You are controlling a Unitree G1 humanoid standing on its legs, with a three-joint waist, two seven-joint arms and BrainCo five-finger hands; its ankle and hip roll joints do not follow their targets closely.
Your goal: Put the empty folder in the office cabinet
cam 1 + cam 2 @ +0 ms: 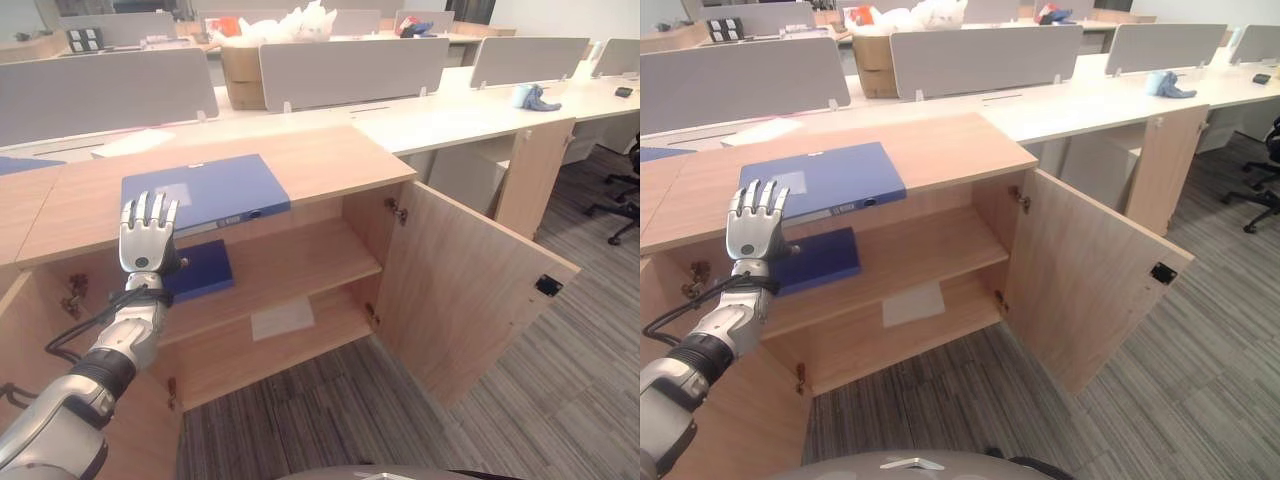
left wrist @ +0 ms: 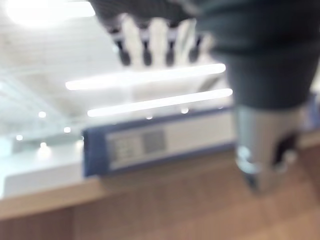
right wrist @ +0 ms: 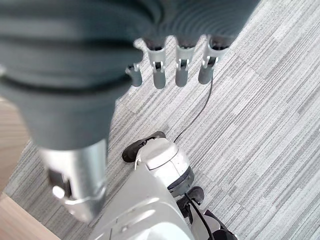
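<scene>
The blue folder [image 1: 205, 192] lies flat on the cabinet top [image 1: 330, 155], its spine overhanging the front edge. The left hand [image 1: 147, 233] is raised just before that edge, fingers straight and spread, holding nothing. A second blue folder [image 1: 200, 270] lies on the upper shelf [image 1: 290, 262]. The right wrist view adds the right hand [image 3: 170, 65], fingers relaxed, above grey carpet [image 3: 270, 110].

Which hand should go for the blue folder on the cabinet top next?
Left. The left hand is raised, fingers straight, at the near edge of the blue folder on the cabinet top. The right hand hangs over the floor.
</scene>
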